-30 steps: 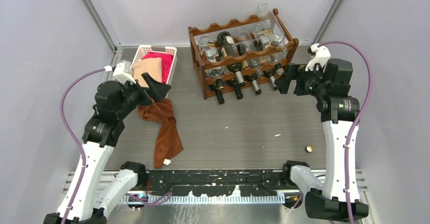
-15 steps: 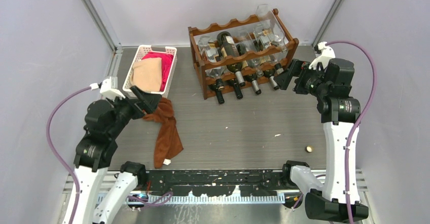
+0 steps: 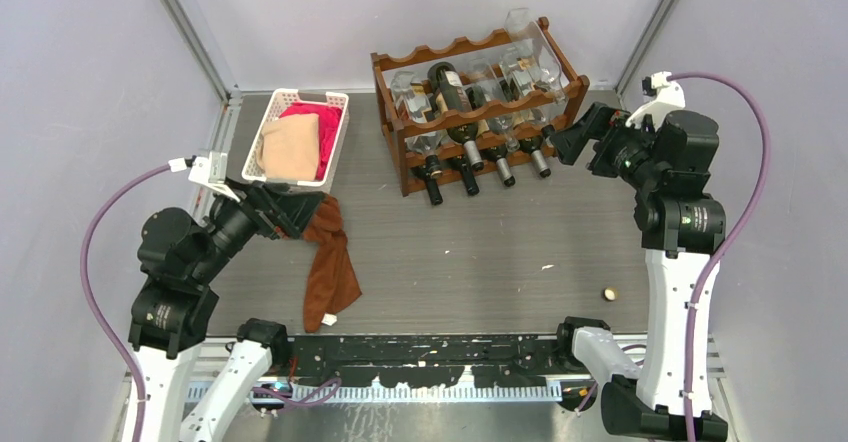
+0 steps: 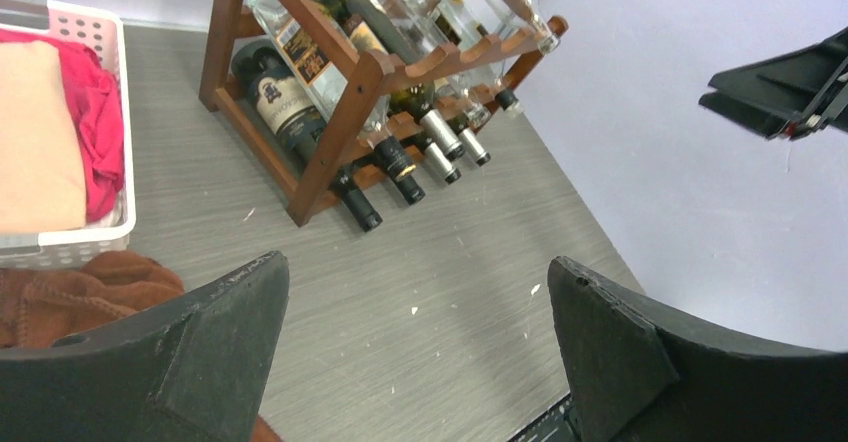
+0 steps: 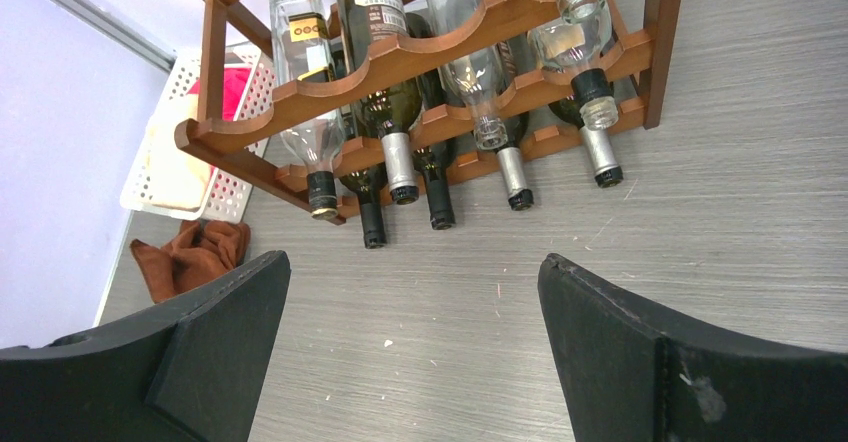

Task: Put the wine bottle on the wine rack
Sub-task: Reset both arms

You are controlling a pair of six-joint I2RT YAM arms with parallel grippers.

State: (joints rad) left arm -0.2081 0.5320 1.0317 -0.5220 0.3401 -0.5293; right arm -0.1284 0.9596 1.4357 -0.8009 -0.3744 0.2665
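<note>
Counter (image 3: 480, 252): grey, wood-grained, closed in by pale walls on three sides.

Wine rack (image 3: 470, 114): reddish-brown, wavy rails in tiers, at the far middle of the counter; loaded with clear and dark bottles lying on their sides, necks toward the near edge.

Left arm (image 3: 185, 247): at the near left, jaws spread wide and holding nothing, poised over the top end of the brown cloth, just short of the basket.

Right arm (image 3: 680, 212): at the far right, jaws spread wide and holding nothing, just beside the right end of the rack, apart from it.

Basket (image 3: 337, 134): white, perforated, left of the rack; filled with a beige and a red cloth.

Brown cloth (image 3: 330, 262): crumpled on the counter, trailing from the basket toward the near edge.

Wine bottle (image 3: 450, 90): dark, labelled, lying in an upper tier of the rack between clear bottles.

Small round thing (image 3: 607, 293): alone on the counter at the near right; too small to identify.
</note>
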